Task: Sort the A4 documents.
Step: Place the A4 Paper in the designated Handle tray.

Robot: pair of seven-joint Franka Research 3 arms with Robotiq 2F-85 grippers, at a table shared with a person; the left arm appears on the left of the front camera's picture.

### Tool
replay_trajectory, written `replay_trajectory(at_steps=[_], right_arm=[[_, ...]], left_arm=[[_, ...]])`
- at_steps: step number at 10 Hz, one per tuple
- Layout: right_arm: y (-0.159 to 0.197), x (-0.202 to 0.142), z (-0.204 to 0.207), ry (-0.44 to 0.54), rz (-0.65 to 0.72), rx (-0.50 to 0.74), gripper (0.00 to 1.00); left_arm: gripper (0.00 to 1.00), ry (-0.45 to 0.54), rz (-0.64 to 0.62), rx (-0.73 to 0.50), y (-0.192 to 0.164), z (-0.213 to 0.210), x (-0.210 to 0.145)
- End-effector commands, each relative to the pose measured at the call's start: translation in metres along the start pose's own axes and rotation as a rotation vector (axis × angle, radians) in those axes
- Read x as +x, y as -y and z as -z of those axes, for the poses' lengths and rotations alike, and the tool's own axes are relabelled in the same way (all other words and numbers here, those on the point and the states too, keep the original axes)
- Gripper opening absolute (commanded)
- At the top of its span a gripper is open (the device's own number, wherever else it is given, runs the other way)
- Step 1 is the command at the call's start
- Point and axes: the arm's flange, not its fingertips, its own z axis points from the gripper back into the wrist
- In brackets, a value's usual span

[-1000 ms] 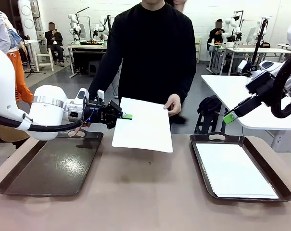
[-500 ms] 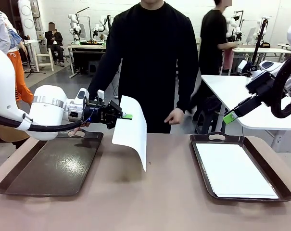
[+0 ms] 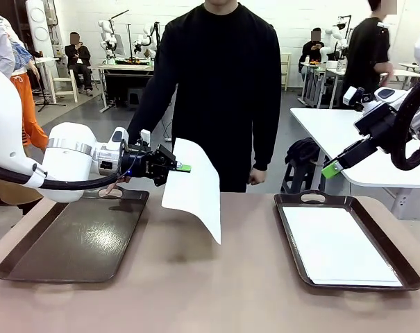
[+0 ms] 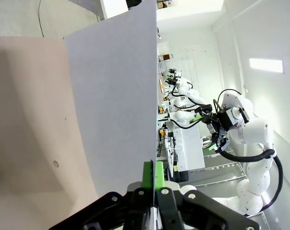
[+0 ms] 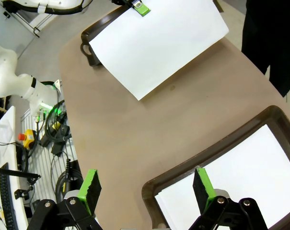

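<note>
Going from the left of the front view, the empty dark tray (image 3: 74, 239) is lying on the table (image 3: 216, 291) at about 8 o'clock. Its long axis is running from the near edge toward the person. The left gripper (image 3: 184, 167) is hovering just past the tray's far right corner, at about 9 o'clock from the middle of the picture. Its fingers are clamped tight on the near top edge of one A4 sheet (image 3: 196, 187), and in the left wrist view the green pads (image 4: 147, 175) are pinching that edge of the sheet (image 4: 116, 100).

The sheet is hanging free from the grip and drooping toward 4 o'clock, with its low corner above the bare table between the two trays. So the empty tray is lying at about 8 o'clock from the gripper, near it, and the sheet's long side is roughly following the tray's long axis.

The person's hand (image 3: 257, 176) is apart from the paper. At 4 o'clock the right tray (image 3: 404, 267) is holding a stack of white sheets (image 3: 338, 246). The right gripper (image 3: 332, 168) is waiting above it with jaws spread wide and gripping nothing. The left arm is clearly the nearer one to the empty tray.
</note>
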Motion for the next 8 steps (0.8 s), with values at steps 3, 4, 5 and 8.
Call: replay_trajectory(at_steps=[3,4,5,8], right_arm=[[0.0,0.0,0.0,0.005,-0.005,-0.003,1.0],[0.0,0.0,0.0,0.005,-0.005,-0.003,1.0],[0.0,0.0,0.0,0.005,-0.005,-0.003,1.0],[0.0,0.0,0.0,0.005,-0.005,-0.003,1.0]], left_arm=[[0.01,-0.082,0.072,0.084,-0.004,-0.004,0.0],[0.01,-0.136,0.114,0.156,-0.003,-0.014,-0.004],[0.01,-0.142,0.138,0.242,0.002,-0.03,-0.009],[0.01,-0.195,0.172,0.413,0.016,-0.079,-0.032]])
